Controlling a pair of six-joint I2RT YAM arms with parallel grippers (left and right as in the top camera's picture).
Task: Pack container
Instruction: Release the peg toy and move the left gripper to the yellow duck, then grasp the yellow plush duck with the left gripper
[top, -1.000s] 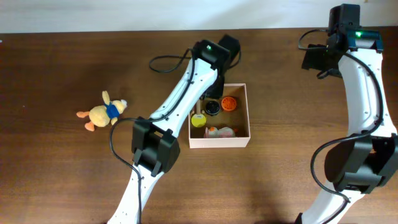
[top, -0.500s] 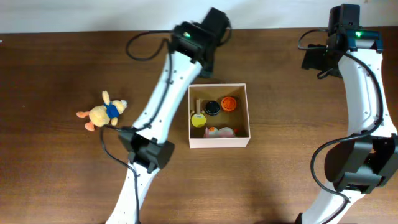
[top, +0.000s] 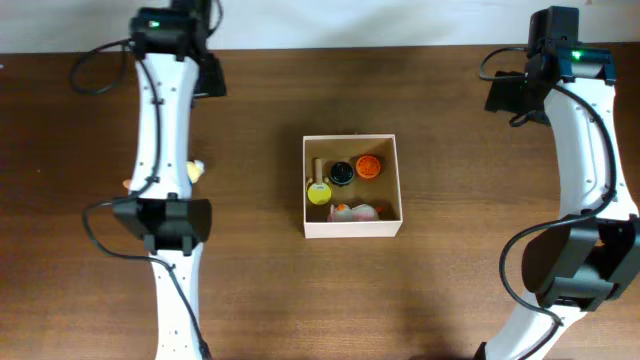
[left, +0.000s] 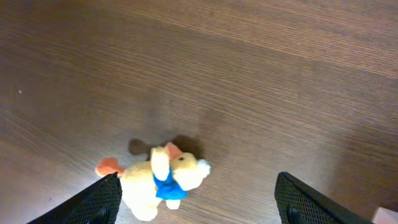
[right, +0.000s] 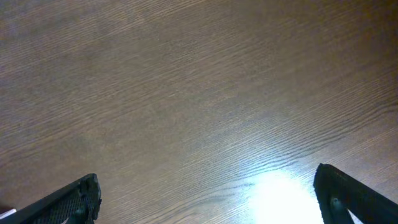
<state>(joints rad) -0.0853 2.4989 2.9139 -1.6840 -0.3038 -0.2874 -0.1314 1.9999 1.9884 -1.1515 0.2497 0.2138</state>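
The plush toy (left: 163, 183) is found beneath the left gripper (left: 198, 205), spread wide and empty; the container (top: 352, 229) lies well right.

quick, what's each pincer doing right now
Left pincer: open, empty, above the plush toy.
Right pincer: open, empty.

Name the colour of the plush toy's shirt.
Blue; the yellow plush toy shows best in the left wrist view.
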